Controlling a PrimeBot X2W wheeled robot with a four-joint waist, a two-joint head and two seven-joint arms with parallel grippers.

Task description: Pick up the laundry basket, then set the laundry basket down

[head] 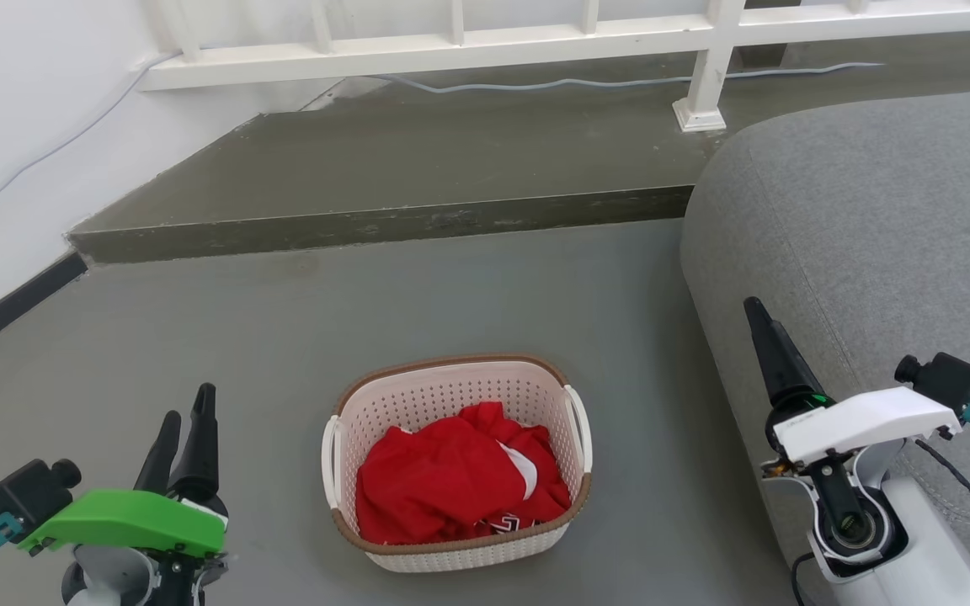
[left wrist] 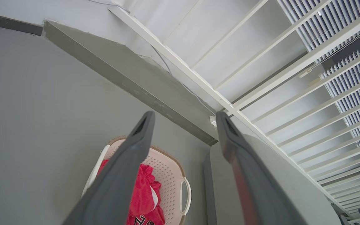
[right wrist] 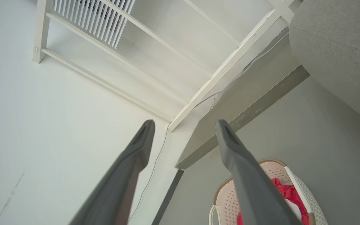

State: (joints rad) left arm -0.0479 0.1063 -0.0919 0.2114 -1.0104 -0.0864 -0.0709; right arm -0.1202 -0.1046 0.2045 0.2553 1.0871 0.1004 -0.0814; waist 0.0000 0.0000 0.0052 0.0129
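Cream laundry basket [head: 456, 465] — upright; floor

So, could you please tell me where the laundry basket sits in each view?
Head view: laundry basket bottom centre, on the floor.
Left wrist view: laundry basket bottom centre.
Right wrist view: laundry basket bottom right.
Shared landmark: raised grey step behind it.

A grey floor [head: 485, 286] is spreading across the room, and a raised step [head: 384, 160] is running along its far side. A white wall [head: 22, 101] with a black baseboard [head: 13, 305] is standing at the left. A white railing [head: 485, 42] is crossing above the step, a pale cable [head: 586, 82] is lying under it, and a grey sofa [head: 872, 219] is sitting at the right
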